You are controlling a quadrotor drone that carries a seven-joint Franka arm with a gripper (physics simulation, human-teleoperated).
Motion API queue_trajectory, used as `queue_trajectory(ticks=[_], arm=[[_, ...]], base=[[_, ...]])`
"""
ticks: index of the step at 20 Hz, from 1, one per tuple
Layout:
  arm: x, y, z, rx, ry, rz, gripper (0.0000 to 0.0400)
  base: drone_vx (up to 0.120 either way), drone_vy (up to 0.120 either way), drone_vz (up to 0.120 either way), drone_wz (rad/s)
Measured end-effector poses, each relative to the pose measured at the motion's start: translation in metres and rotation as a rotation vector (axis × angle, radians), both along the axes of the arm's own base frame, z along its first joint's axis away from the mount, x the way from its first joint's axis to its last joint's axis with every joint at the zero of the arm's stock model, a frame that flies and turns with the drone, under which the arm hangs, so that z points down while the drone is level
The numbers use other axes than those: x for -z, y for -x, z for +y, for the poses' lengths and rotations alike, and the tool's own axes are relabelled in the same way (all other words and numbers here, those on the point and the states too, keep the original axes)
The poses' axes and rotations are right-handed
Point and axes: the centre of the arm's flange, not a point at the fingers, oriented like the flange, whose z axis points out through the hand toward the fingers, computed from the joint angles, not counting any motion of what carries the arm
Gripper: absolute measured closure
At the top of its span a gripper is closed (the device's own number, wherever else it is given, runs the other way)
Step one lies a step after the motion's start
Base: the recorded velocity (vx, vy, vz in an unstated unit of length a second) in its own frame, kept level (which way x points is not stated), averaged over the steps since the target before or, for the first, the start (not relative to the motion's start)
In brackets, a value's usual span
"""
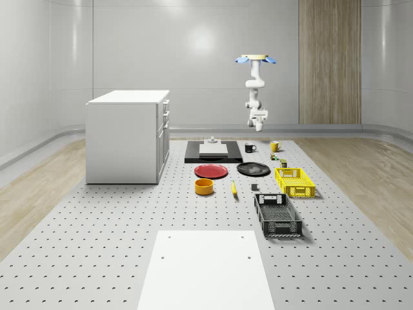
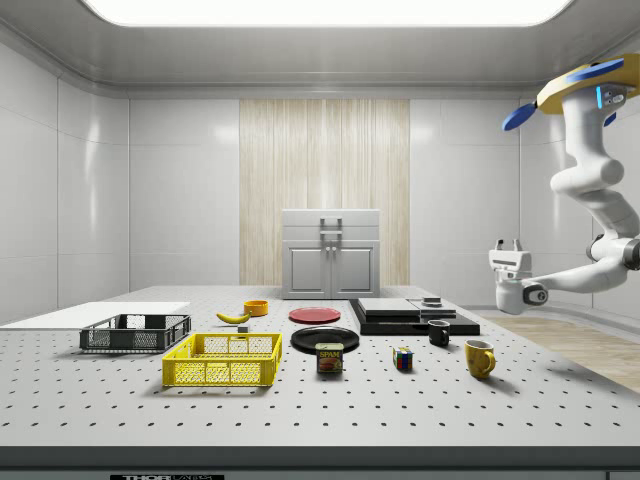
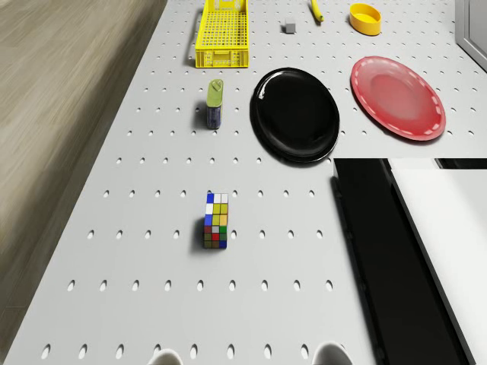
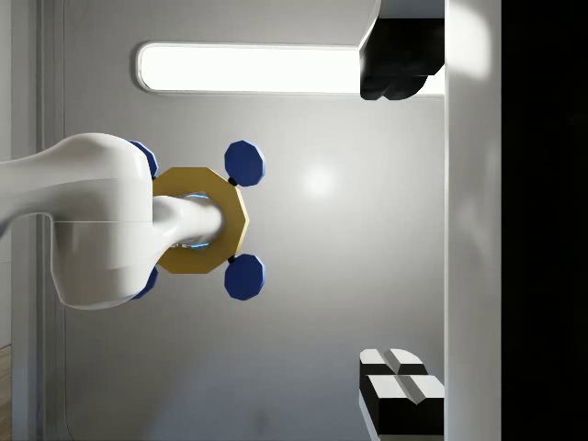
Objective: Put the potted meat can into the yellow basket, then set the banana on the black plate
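tool (image 2: 510, 245) pointing upward, fingers parted, holding nothing; drone (image 2: 585, 88) hovering high; potted meat can (image 2: 330, 358) labelled spam

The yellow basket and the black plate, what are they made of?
The yellow basket looks like moulded plastic: its walls and floor are an open grid in one flat, even colour. The black plate looks glazed, maybe ceramic or glossy plastic: a bright white streak of light runs along its rim. These are simulator renders, so the look is only a hint.

One label reads — "SPAM" — on the potted meat can (image 2: 330, 357).
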Motion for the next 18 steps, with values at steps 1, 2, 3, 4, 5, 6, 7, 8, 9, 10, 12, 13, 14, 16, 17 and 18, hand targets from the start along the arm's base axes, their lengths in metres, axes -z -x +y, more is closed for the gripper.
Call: queue_trajectory(ticks=[1, 2, 3, 4, 5, 6, 7, 8, 9, 10, 12, 13, 14, 16, 17, 18], arm=[[-0.0001, 0.0001, 0.0, 0.0, 0.0, -0.001, 0.0], [-0.0001, 0.0001, 0.0, 0.0, 0.0, -0.002, 0.0], [-0.0002, 0.0002, 0.0, 0.0, 0.0, -0.002, 0.0], [-0.0002, 0.0003, 0.0001, 0.0, 0.001, -0.003, 0.0], [-0.0002, 0.0004, 0.0001, 0.0, 0.001, -0.004, 0.0], [-0.0002, 0.0004, 0.0001, 0.0, 0.001, -0.005, 0.0], [-0.0002, 0.0005, 0.0001, 0.0, 0.001, -0.005, 0.0], [-0.0002, 0.0006, 0.0002, 0.0, 0.002, -0.006, 0.0], [-0.0003, 0.0007, 0.0002, 0.0, 0.002, -0.007, 0.0], [-0.0003, 0.0007, 0.0003, 0.0, 0.003, -0.008, 0.0], [-0.0003, 0.0009, 0.0004, 0.0, 0.004, -0.009, 0.0], [-0.0003, 0.001, 0.0005, 0.0, 0.005, -0.01, 0.0], [-0.0003, 0.001, 0.0006, 0.0, 0.006, -0.011, 0.0], [-0.0003, 0.0012, 0.0008, 0.0, 0.008, -0.012, 0.0], [-0.0003, 0.0013, 0.001, 0.0, 0.01, -0.013, 0.0], [-0.0003, 0.0013, 0.0012, 0.0, 0.012, -0.014, 0.0]], base=[[0.12, 0.12, 0.0, 0.0], [0.12, 0.12, 0.0, 0.0], [0.12, 0.12, 0.0, 0.0], [0.12, 0.12, 0.0, 0.0], [0.12, 0.12, 0.0, 0.0], [0.12, 0.12, 0.0, 0.0], [0.12, 0.12, 0.0, 0.0], [0.12, 0.12, 0.0, 0.0], [0.12, 0.12, 0.0, 0.0], [0.12, 0.12, 0.0, 0.0], [0.12, 0.12, 0.0, 0.0], [0.12, 0.12, 0.0, 0.0], [0.12, 0.12, 0.0, 0.0], [0.12, 0.0, 0.0, 0.0], [0.12, 0.0, 0.0, 0.0], [0.12, 0.0, 0.0, 0.0]])
